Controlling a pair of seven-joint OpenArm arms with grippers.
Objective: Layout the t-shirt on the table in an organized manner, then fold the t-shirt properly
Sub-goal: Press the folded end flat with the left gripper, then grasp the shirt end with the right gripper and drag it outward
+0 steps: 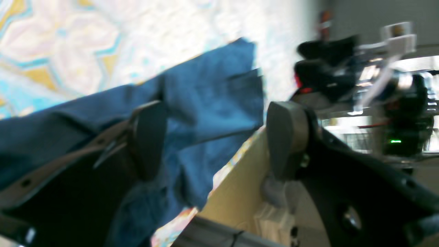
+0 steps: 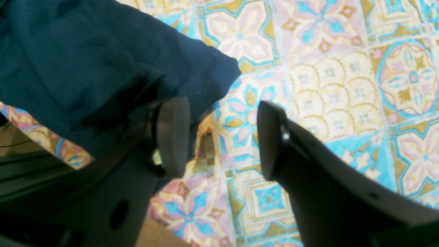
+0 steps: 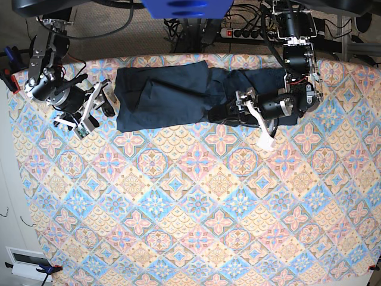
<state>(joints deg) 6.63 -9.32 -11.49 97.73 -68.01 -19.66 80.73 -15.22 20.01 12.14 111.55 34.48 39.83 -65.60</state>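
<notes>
Shirt spread along the far edge of the worktop, an arm at each end.

The dark shirt (image 3: 178, 92) lies in a wide, creased band across the patterned worktop (image 3: 196, 202). The right hand (image 3: 101, 107), fingers apart, sits just beside the shirt's end on the view's left. The left hand (image 3: 241, 104) lies over the shirt's middle; it grips no cloth. Cables and a power strip (image 3: 244, 33) lie by the worktop's near left corner.

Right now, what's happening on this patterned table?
A two-armed robot is working on a dark navy-teal cloth t-shirt stretched along the far edge of the floral-tiled table. The left gripper is open over the shirt's middle; the right gripper is open beside one end. Neither holds cloth.
</notes>
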